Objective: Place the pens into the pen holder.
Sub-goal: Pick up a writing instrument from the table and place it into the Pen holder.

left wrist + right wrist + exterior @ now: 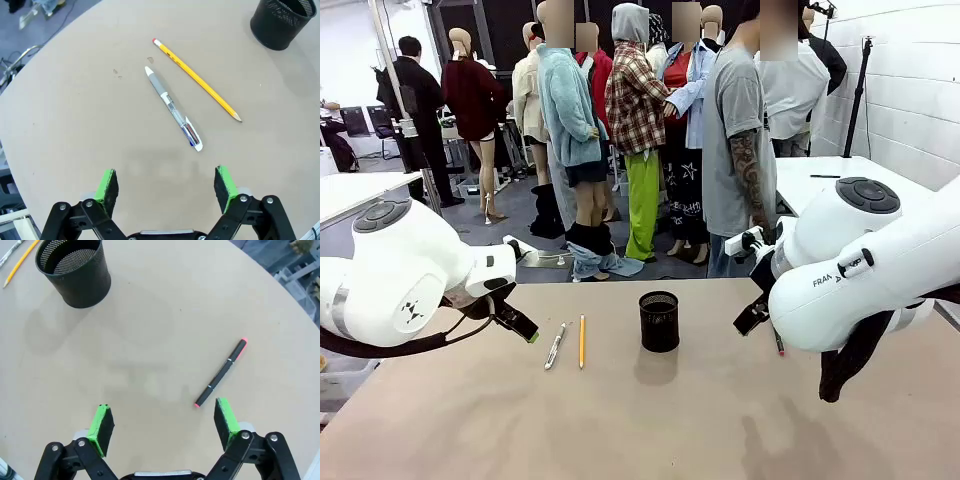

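Left gripper (pixel 167 182) spread wide over the yellow wooden pencil (pixel 196 80) and white plastic pen (pixel 172 107); right gripper (pixel 164 422) spread too, near the black pink-tipped pen (pixel 221 372). Black metal-mesh cup (pixel 82 287) stands upright.

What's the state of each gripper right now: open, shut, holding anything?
Left gripper: open, holding nothing.
Right gripper: open, holding nothing.

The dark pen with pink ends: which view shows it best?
The right wrist view: the dark pen lies whole on the table, both pink ends clear. In the front view a short piece pokes out beside the right arm. The left wrist view faces the pencil and white pen.
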Motion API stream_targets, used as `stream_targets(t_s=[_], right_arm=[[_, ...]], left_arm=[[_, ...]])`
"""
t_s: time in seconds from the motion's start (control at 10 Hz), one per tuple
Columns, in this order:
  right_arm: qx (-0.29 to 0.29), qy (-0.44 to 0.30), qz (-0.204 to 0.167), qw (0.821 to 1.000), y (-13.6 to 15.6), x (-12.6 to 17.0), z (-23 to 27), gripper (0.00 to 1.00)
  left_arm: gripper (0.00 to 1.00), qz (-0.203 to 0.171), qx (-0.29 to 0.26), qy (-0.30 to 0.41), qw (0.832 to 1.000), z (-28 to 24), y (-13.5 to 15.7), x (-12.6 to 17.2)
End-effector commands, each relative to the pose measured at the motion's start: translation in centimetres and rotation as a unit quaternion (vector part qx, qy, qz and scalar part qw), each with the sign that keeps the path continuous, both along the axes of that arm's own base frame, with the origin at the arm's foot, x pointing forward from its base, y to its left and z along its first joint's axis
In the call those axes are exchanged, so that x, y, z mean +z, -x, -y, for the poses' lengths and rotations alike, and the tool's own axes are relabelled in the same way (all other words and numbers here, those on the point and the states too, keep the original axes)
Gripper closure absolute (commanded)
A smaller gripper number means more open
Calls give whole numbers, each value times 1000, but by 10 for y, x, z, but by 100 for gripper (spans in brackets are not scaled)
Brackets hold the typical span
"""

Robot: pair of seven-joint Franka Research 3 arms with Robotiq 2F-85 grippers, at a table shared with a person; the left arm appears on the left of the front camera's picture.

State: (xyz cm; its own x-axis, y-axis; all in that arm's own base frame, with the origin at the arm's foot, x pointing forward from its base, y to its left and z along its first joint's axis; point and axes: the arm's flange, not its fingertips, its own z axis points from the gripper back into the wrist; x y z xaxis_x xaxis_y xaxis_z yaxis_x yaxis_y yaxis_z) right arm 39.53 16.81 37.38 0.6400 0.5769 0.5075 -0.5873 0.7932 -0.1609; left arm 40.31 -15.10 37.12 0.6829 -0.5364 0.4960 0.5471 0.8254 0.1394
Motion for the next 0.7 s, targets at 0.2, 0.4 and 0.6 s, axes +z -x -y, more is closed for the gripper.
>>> stream_targets(t_s=[0.2, 0.4, 0.6], right_arm=[[0, 0, 0, 1000, 0, 0, 0, 0], [0, 0, 0, 1000, 0, 0, 0, 0], [0, 0, 0, 1000, 0, 0, 0, 0]], left_arm=[[0, 0, 0, 0, 1000, 0, 0, 0], [0, 0, 0, 0, 1000, 0, 0, 0], [0, 0, 0, 0, 1000, 0, 0, 0]])
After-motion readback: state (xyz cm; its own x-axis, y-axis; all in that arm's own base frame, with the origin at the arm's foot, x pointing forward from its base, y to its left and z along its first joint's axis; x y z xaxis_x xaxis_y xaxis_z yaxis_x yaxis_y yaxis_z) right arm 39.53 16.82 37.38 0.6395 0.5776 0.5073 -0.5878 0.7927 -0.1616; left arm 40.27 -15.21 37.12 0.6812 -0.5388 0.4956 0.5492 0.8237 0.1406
